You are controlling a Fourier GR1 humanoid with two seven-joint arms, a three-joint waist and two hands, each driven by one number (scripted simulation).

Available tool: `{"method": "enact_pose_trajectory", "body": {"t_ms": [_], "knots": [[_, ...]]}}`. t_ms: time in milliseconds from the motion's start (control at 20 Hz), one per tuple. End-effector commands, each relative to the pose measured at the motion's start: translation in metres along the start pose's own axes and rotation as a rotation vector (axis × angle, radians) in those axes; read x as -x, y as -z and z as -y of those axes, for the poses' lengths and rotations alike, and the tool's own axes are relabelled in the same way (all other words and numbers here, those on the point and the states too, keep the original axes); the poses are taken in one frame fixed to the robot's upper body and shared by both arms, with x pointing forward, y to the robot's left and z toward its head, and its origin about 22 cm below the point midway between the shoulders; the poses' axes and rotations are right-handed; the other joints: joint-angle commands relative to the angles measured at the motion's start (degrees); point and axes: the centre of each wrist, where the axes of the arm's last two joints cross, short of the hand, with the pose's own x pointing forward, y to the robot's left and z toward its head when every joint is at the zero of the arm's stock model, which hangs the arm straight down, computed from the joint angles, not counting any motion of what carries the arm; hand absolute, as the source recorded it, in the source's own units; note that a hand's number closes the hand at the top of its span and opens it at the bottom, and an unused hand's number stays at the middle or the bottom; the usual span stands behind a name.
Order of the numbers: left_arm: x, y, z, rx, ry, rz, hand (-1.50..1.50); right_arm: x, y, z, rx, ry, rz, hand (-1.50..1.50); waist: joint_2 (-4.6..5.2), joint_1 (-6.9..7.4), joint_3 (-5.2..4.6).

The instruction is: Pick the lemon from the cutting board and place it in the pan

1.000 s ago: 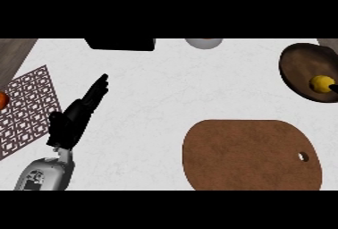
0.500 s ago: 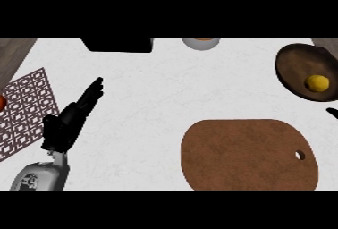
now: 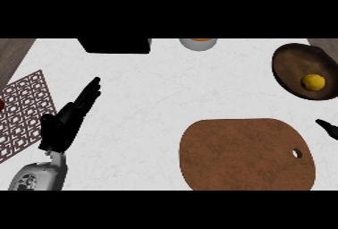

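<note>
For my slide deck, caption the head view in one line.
Small yellow lemon rests in the dark brown round pan, beyond the brown oval cutting board; left robot hand open.

The tabletop (image 3: 165,89) is white with faint grey marbling; the cutting board (image 3: 244,154) is a mottled reddish brown, the pan (image 3: 293,60) a darker brown, the lemon (image 3: 314,82) yellow. The left hand (image 3: 63,123) is black on a grey forearm (image 3: 36,176), and the visible bit of the right hand (image 3: 327,129) is black too. The mat (image 3: 23,112) carries a brown lattice pattern over white, and the box (image 3: 116,44) is black.
</note>
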Motion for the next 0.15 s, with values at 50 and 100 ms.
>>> {"method": "enact_pose_trajectory", "body": {"t_ms": [50,100], "knots": [[0.005,0.0,0.014,-0.004,0.004,0.013,0.0,0.018,-0.028,0.011,0.021,-0.015,0.022,-1.5,0.01,-0.07,0.01],[-0.006,0.014,0.013,0.01,-0.004,-0.004,0.0,0.014,-0.022,-0.007,0.014,-0.037,0.01,-1.5,-0.07,-0.3,-0.03]]}}
